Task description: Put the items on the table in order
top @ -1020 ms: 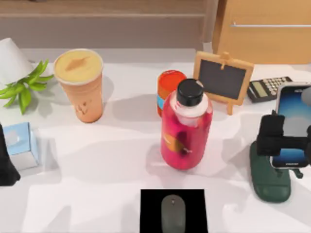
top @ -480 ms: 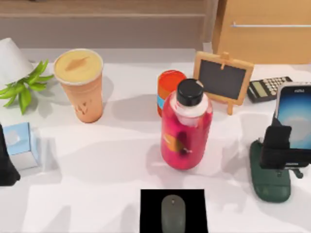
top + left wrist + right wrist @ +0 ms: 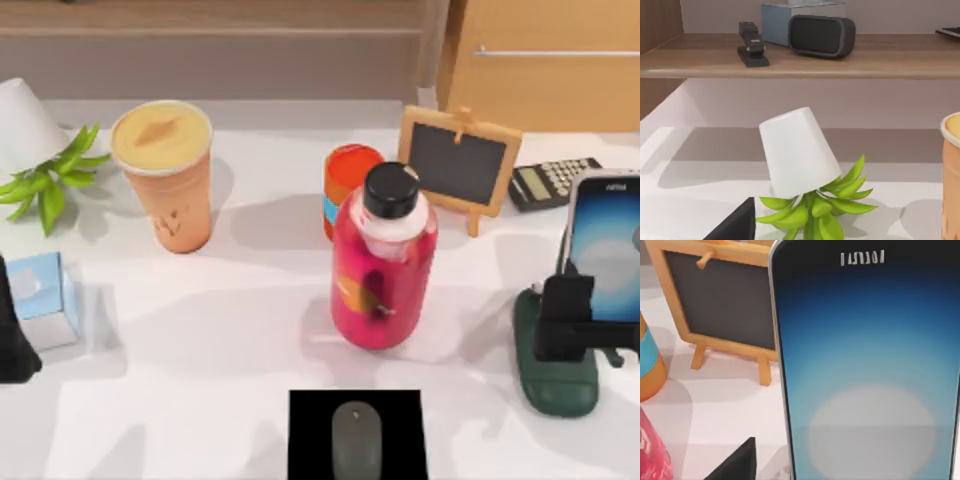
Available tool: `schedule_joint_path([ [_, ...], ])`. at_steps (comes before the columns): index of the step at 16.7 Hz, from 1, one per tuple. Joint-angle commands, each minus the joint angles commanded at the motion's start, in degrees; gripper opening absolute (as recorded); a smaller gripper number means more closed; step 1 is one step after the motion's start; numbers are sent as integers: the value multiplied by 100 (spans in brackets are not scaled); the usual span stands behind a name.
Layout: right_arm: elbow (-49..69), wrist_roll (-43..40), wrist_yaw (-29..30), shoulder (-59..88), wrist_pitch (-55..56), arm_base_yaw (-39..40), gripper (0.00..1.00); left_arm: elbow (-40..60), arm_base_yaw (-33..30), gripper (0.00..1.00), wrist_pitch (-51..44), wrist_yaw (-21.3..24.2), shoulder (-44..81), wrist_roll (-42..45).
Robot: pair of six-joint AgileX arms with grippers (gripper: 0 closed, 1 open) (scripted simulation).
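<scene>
overhead view down on table (image 3: 250, 330), wrist views low, close

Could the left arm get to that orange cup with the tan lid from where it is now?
Probably yes. The left gripper sits at the table's left edge beside the tissue box, and bare tabletop lies between it and the cup; the plant stands off to one side.

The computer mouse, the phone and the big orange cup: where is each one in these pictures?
computer mouse (image 3: 356, 441): top view, middle of its grey back.
phone (image 3: 867, 365): right wrist view, middle of its blue screen.
orange cup (image 3: 162, 138): top view, centre of its tan lid.
</scene>
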Motion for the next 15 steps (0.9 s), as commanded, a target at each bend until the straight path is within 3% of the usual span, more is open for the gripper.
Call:
schedule_joint_path([
  [3,-85,-190,-47,-193,102,-84,100,0,0,100,0,0,0,0],
  [8,-687,-1335,-655,-1577,723,-659,100,0,0,100,0,0,0,0],
  [11,-1232,-2084,-1451,-2659,1147,-1592,100,0,0,100,0,0,0,0],
  [15,-2061,-2836,-3079,-3870,1645,-3443,100,0,0,100,0,0,0,0],
])
